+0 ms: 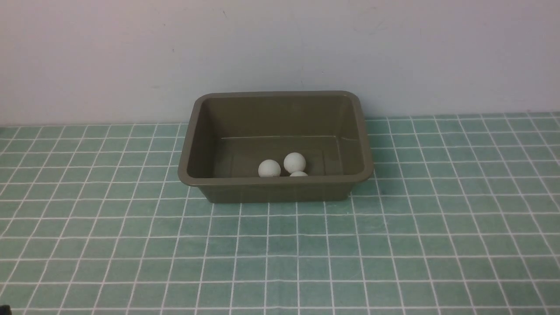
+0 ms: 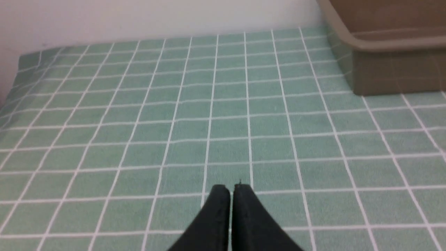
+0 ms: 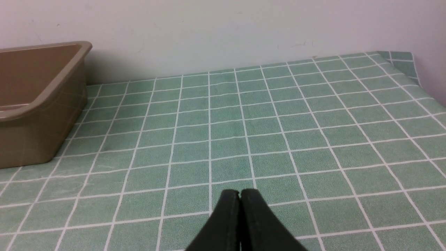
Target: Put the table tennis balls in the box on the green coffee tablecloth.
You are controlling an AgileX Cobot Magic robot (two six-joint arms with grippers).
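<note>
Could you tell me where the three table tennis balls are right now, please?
In the front view, the table tennis balls lie clustered inside the box, by its near wall, slightly right of centre.

You see three white table tennis balls [image 1: 294, 162] clustered, touching, at the box's near wall, one half hidden by the rim | olive-brown box [image 1: 275, 189] upright, open, against the wall | green coffee tablecloth [image 1: 280, 245] flat, white-gridded, under the box

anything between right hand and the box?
Nothing: the right wrist view shows only bare green coffee tablecloth between the shut right hand and the box.
</note>
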